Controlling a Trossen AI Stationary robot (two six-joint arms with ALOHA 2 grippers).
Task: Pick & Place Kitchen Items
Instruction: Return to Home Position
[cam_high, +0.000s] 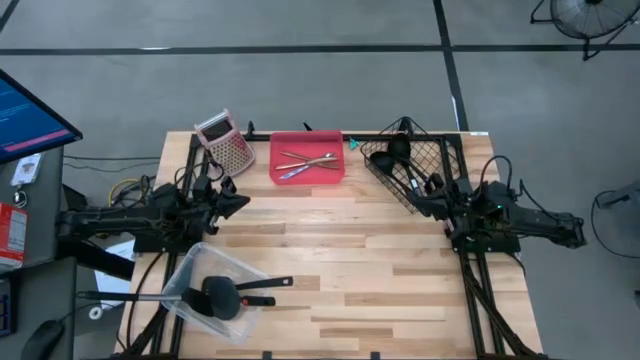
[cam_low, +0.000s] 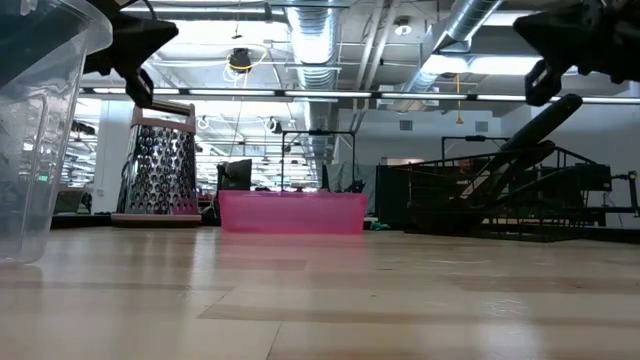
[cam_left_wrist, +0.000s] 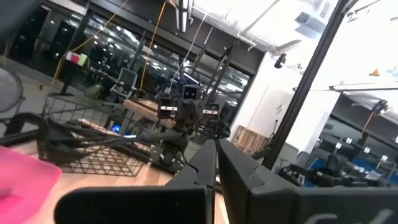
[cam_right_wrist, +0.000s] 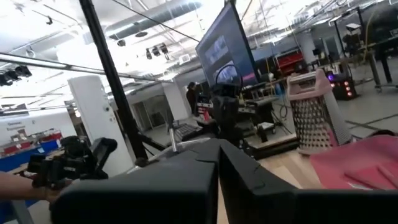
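Left gripper (cam_high: 238, 200) hangs over the left-middle of the table (cam_high: 340, 270), fingers pressed together, nothing in them; its wrist view shows the two fingers (cam_left_wrist: 205, 168) meeting. Right gripper (cam_high: 436, 187) sits at the right edge beside the wire basket (cam_high: 405, 160), also pinched shut and empty. Going outward: the basket lies tipped at the back right with dark utensils (cam_high: 398, 152) inside. Pink tray (cam_high: 307, 157) at back centre holds crossed metal cutlery (cam_high: 306, 163). Box grater (cam_high: 225, 141) stands upright just left of the tray. Near the front left, a clear plastic tub (cam_high: 205, 290) lies with a black spatula (cam_high: 235, 295) half in it, handle poking out toward the middle. Can't tell which item goes where, so no call on stage. Handling guess: cutlery pieces are light, stiff, slick steel, loose, so pinch one by its handle. Grater is rigid, a bit top-heavy, so take the pink handle on top. Spatula: light, grab the handle, not the floppy head. Tub is thin and flexes; grip the rim.
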